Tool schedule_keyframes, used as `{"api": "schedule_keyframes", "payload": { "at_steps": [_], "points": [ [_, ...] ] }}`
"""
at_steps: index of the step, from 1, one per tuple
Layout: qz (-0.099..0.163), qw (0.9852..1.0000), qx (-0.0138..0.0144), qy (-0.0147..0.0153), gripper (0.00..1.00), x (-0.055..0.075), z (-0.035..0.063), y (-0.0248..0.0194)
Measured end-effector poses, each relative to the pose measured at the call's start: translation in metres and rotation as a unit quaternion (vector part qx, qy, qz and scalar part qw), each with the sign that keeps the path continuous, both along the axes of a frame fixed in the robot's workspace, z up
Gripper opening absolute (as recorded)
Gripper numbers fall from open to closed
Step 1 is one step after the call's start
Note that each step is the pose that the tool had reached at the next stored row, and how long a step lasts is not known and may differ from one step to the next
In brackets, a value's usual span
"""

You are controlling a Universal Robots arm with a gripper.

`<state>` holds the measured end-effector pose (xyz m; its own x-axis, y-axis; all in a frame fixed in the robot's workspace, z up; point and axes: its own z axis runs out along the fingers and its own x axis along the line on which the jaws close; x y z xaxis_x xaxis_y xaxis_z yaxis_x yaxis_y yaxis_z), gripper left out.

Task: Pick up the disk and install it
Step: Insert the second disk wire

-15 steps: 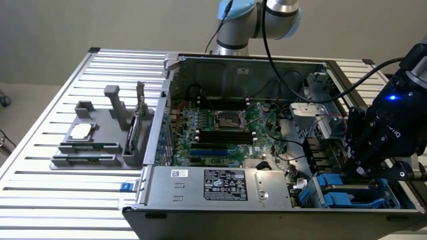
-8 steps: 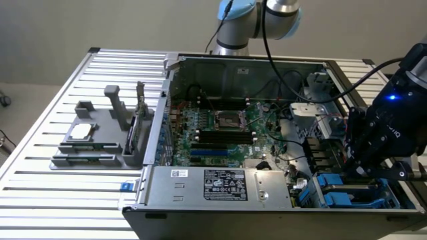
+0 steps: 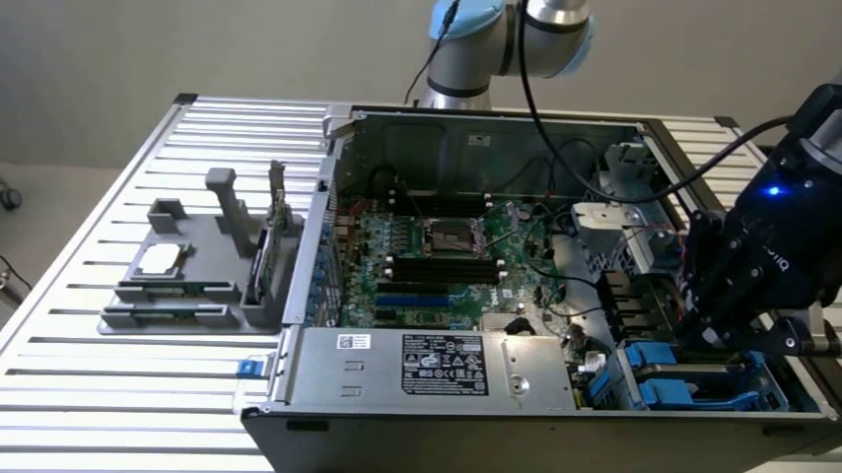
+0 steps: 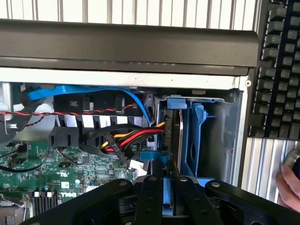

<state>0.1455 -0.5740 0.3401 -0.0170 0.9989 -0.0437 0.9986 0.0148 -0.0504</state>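
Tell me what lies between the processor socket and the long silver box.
Rows of black and blue slots on the green board, seen in the exterior view.

so the whole setup sits on a slatted silver metal surface (image 3: pixel 79 345), ribs running across it side to side, looks like aluminium; behind it there's a plain pale wall (image 3: pixel 197 39), kind of beige-grey, nothing hung on it; light is soft and even, no hard shadows anywhere; at the exterior view's left edge you can catch a strip of light-coloured floor (image 3: pixel 34 212) past the edge of the surface, with some small dark thing right at the border, can't tell what it is; in the wrist view a black keyboard (image 4: pixel 281 70) rests on the same ribbed metal.
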Motion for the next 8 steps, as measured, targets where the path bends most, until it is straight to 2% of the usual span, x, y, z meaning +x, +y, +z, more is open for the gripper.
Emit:
{"api": "schedule_keyframes", "payload": {
  "at_steps": [8],
  "points": [
    [-0.006,1.0000,-0.0008,0.0000,0.16,0.0013,0.0001,-0.0001]
  ]
}}
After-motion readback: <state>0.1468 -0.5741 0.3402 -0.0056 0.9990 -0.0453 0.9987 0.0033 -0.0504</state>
